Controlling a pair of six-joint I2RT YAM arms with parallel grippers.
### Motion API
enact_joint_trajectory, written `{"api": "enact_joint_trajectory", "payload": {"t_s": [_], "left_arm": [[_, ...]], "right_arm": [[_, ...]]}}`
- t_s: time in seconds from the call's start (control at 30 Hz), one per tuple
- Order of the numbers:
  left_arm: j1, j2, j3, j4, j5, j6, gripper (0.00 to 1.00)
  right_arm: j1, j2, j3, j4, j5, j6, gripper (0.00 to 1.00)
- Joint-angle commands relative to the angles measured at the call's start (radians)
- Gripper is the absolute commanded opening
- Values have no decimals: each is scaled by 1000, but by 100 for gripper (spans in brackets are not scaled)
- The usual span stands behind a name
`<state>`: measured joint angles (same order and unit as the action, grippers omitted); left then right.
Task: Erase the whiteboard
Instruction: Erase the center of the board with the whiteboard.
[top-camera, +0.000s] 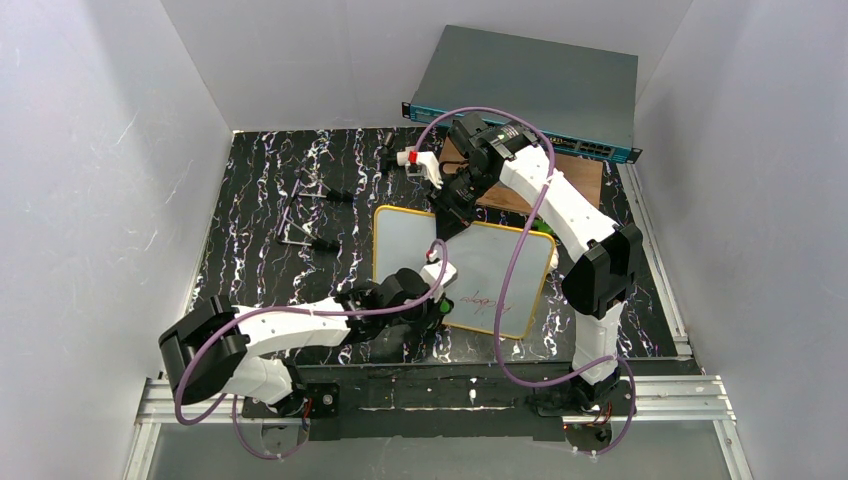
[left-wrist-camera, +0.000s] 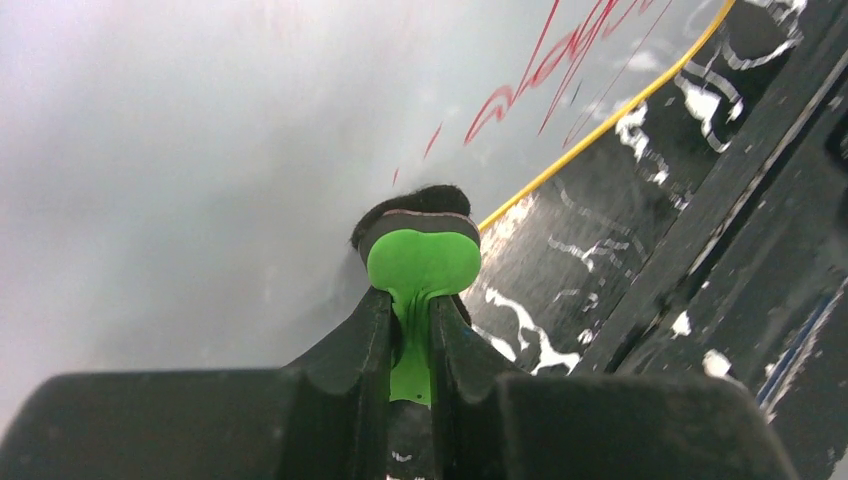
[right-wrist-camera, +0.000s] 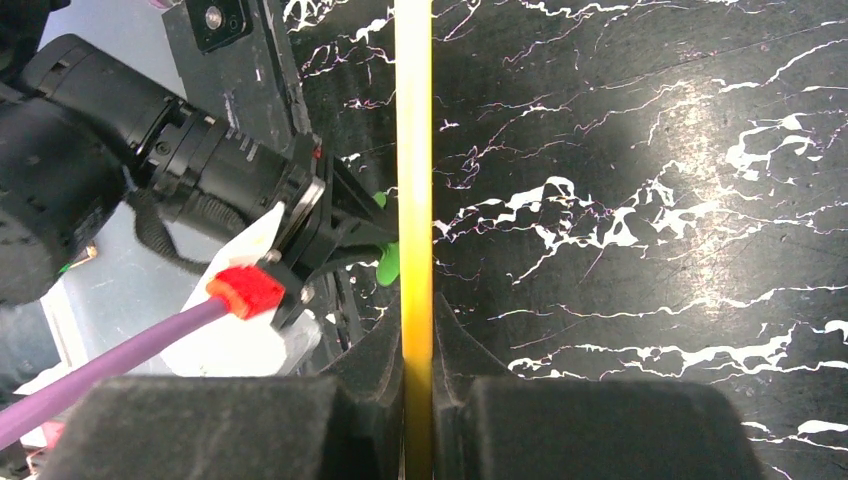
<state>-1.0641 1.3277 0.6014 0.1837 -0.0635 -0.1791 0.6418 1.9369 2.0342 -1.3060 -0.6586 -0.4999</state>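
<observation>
Both tools are engaged. The right tool (right-wrist-camera: 415, 345) is clamped on the yellow rim (right-wrist-camera: 413, 150) of the whiteboard. The left tool (left-wrist-camera: 410, 310) is clenched on the green handle of an eraser (left-wrist-camera: 421, 255).

Counter (top-camera: 260, 200): black, marbled, and carrying the whiteboard (top-camera: 480, 250) near its centre, slightly toward 5 o'clock.

Whiteboard: the right tool's grip sits on the far edge, at about 11 o'clock from the board's centre. That edge is lifted off the counter. The left tool works at about 7 o'clock from the centre, just inside the near-left part of the board.

Eraser: its black felt appears to rest on the board surface, close to the rim.

Red writing (left-wrist-camera: 560, 70): one scrawl is left near the board's near edge. It lies at about 3 o'clock from the eraser in the top view and at 1 o'clock in the left wrist view. It is near the felt but not under it.

Assessment: most of the surface is bare white, with faint smearing. The task is judged well advanced but not complete. The red scrawl has yet to be wiped, and the eraser stands just short of it.
</observation>
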Motion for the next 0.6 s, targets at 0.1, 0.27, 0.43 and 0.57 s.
{"api": "enact_joint_trajectory", "payload": {"t_s": [0.1,0.27,0.43,0.57], "left_arm": [[29,26,154,48,-102,11,0],[36,65,201,-42,-227,-13,0],[79,60,139,-47,-265,-85,0],[99,37,67,6,-257,-117,0]], "right_arm": [[3,-7,47,-10,-21,67,1],[-27,15,98,-4,-19,101,1],[-51,37,123,17,-43,131,1],[-51,45,122,41,-59,166,1]]}}
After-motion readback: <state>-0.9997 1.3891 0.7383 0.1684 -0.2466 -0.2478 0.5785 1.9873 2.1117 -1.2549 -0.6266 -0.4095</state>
